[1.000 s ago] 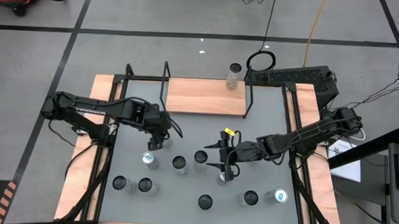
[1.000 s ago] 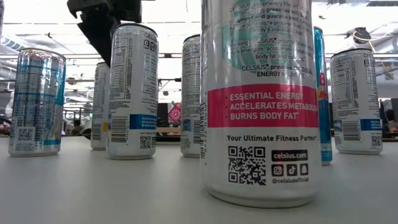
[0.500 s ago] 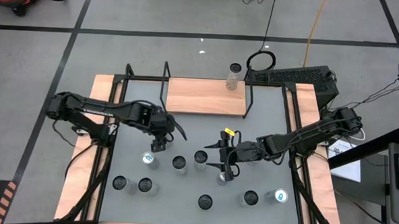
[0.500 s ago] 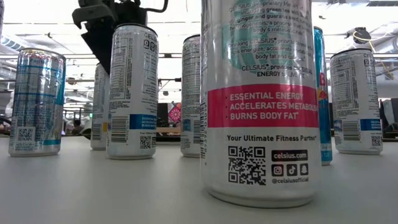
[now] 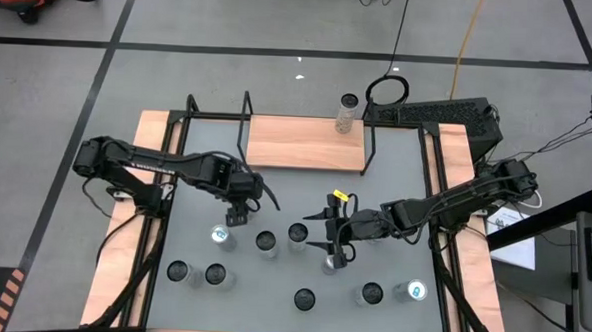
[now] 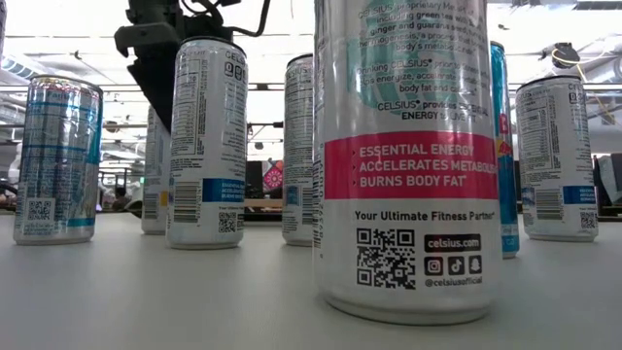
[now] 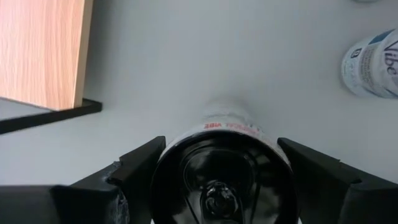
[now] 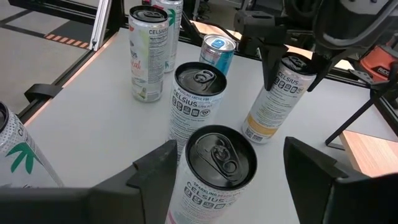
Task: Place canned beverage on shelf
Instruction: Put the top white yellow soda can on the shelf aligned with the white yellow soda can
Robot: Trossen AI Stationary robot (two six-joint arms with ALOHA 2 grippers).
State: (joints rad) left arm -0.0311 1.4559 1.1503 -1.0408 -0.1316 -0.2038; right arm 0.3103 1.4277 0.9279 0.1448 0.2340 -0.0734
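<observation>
Aluminium between my fingers on the left side — I judge this the grasping step. My left hand (image 5: 236,219) stands wide over a can (image 7: 225,163) on the bench (image 5: 275,195), jaws flanking it, not closed; next it must lower and squeeze. My right hand (image 5: 334,250) is part open, short of the cans, gripping nothing. Beyond both hands lies the shelf (image 5: 302,141), one can (image 5: 347,114) already on it.
</observation>
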